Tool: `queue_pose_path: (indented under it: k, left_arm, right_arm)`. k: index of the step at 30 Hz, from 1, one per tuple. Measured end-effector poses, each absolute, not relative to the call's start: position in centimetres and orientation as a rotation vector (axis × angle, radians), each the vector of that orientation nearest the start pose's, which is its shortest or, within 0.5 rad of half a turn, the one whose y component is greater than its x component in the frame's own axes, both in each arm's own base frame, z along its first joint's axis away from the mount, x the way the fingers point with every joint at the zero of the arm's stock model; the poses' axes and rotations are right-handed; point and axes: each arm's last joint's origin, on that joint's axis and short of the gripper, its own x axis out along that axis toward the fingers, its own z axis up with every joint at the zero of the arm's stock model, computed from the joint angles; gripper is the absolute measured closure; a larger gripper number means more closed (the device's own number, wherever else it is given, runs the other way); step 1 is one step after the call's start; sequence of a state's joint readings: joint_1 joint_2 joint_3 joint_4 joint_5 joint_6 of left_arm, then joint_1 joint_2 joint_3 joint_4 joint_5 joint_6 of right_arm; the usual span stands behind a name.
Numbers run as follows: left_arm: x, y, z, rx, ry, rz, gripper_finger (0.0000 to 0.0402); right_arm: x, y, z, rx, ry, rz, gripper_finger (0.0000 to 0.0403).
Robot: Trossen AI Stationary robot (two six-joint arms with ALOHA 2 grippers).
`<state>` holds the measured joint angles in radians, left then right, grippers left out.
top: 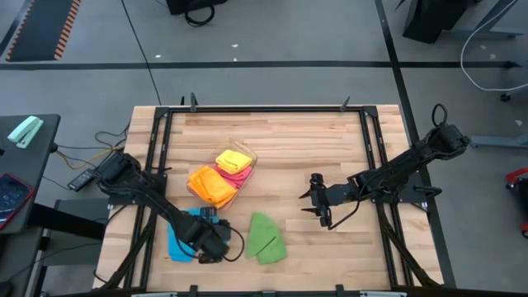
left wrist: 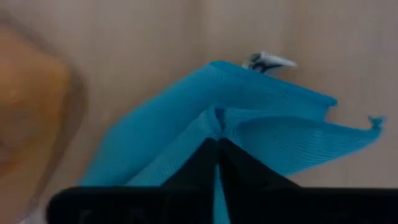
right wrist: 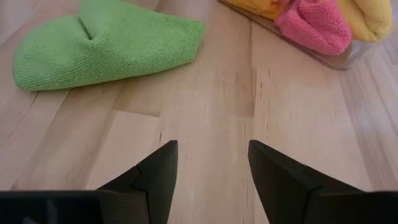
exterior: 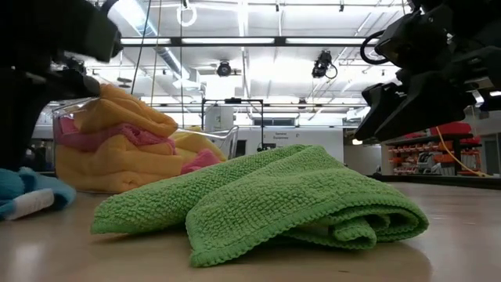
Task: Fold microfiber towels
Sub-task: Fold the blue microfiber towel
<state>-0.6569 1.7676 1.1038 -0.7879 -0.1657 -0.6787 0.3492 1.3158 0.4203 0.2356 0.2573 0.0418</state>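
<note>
Left gripper (top: 208,244): near table edge, fingers closed together, pinching the blue towel (top: 178,241) at a fold; cloth bunches up around the fingertips (left wrist: 211,158) in the left wrist view.

Right gripper (top: 317,203): right of table centre, above bare wood, fingers partly open, holding nothing.

Green towel (top: 266,238): loosely folded, lying between the grippers on the wooden table (top: 330,140).

Clear plastic tub (top: 250,163): holds orange (top: 211,186), yellow (top: 233,158) and pink (top: 234,174) towels.

Writing: a small white tag (left wrist: 267,61) at the blue towel's edge, not legible.
</note>
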Motion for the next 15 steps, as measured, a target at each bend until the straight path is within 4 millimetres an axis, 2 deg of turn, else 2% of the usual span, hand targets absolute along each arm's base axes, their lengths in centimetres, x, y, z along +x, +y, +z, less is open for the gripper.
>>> queue_pose_path:
  k: [1,4,8,12,15]
  left_arm:
    - [25.4,-18.9,16.5,0.003,1.366,0.047,0.0386]
    - [26.3,-19.2,17.5,-0.039,1.336,0.018,0.0388]
    - [27.6,-19.9,19.8,-0.084,1.274,-0.025,0.0395]
    - [29.0,-20.7,22.9,-0.023,1.171,-0.107,0.0392]
    - [30.1,-20.6,25.3,0.065,1.069,-0.103,0.0396]
  right_arm:
    - [21.8,7.1,14.7,-0.157,0.631,0.075,0.0199]
    - [21.8,7.1,14.7,-0.157,0.631,0.075,0.0199]
    - [21.8,7.1,14.7,-0.157,0.631,0.075,0.0199]
    - [21.8,7.1,14.7,-0.157,0.631,0.075,0.0199]
    - [21.8,7.1,14.7,-0.157,0.631,0.075,0.0199]
